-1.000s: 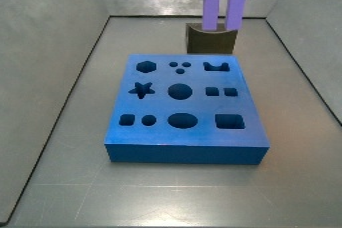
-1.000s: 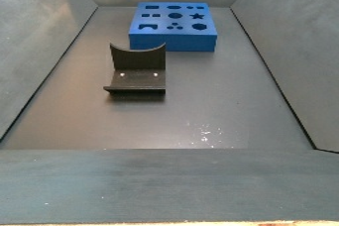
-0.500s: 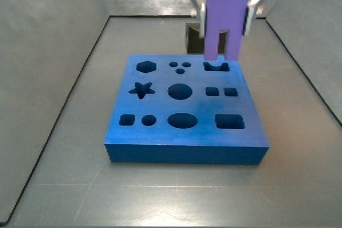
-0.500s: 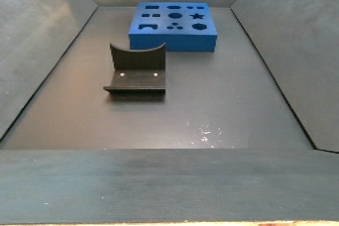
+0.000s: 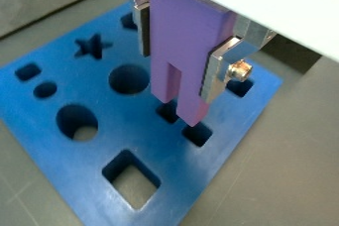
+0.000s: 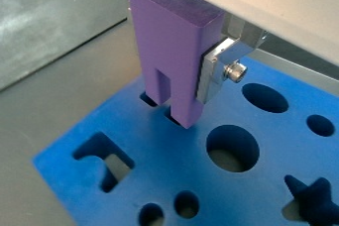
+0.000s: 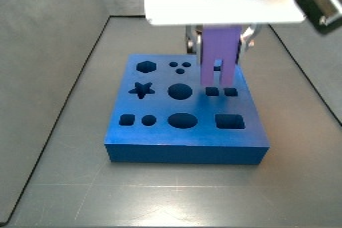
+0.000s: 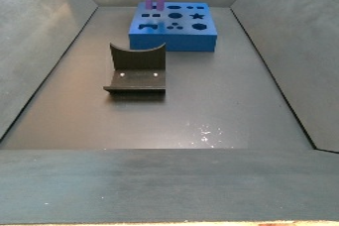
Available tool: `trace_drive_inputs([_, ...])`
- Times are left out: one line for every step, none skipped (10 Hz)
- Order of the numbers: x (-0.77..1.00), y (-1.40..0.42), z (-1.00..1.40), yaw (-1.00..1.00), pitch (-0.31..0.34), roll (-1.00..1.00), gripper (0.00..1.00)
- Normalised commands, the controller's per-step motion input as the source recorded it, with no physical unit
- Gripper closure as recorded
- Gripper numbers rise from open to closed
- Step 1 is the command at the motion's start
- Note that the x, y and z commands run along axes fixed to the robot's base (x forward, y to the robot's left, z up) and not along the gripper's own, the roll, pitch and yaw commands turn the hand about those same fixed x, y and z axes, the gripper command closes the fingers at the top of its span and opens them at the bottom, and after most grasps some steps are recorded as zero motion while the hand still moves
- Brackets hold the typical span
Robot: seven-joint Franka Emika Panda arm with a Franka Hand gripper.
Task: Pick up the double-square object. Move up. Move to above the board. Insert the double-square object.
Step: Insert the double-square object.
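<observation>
Both wrist views look closely down at the board [image 5: 79, 161]; side views face oppositely.

**No lettering anywhere in sight**

From where I stand, nothing here can be read. The board [image 7: 185, 107] is plain blue, bearing only shaped cut-outs, no numbers or marks. The double-square object [image 5: 183, 56] is bare lilac on every face that shows. The gripper [image 5: 179, 47], above the board and closed on that peg, carries no brand or label on its silver fingers [image 6: 219, 68], only a screw. The fixture [image 8: 135, 72] beside the board is unmarked too.
</observation>
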Motion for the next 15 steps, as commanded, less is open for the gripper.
trace_drive_inputs([0.10,0.00,-0.33,0.32,-0.094,0.00,1.00])
trace_drive_inputs([0.05,0.00,-0.04,0.00,0.000,0.00,1.00])
trace_drive_inputs([0.24,0.00,-0.23,0.08,-0.083,-0.02,1.00])
trace_drive_inputs([0.34,0.00,-0.30,0.15,-0.100,-0.04,1.00])
trace_drive_inputs([0.34,0.00,-0.28,0.10,-0.123,-0.07,1.00])
trace_drive_inputs([0.30,0.00,-0.25,0.07,-0.089,-0.04,1.00])
trace_drive_inputs([0.04,0.00,-0.22,0.15,0.000,0.00,1.00])
trace_drive_inputs([-0.04,-0.03,-0.46,0.15,0.000,0.21,1.00])
trace_drive_inputs([-0.29,-0.10,-0.53,0.10,0.071,0.29,1.00])
trace_drive_inputs([-0.49,-0.08,-0.44,0.00,0.086,0.05,1.00])
trace_drive_inputs([-0.42,-0.10,-0.37,0.00,0.060,0.00,1.00])
trace_drive_inputs([-0.24,-0.13,-0.36,0.00,0.000,0.00,1.00])
trace_drive_inputs([-0.05,-0.19,-0.71,0.03,-0.023,0.08,1.00])
trace_drive_inputs([0.00,-0.19,-0.93,0.09,-0.120,0.14,1.00])
trace_drive_inputs([0.00,0.00,0.00,0.00,0.000,0.02,1.00])
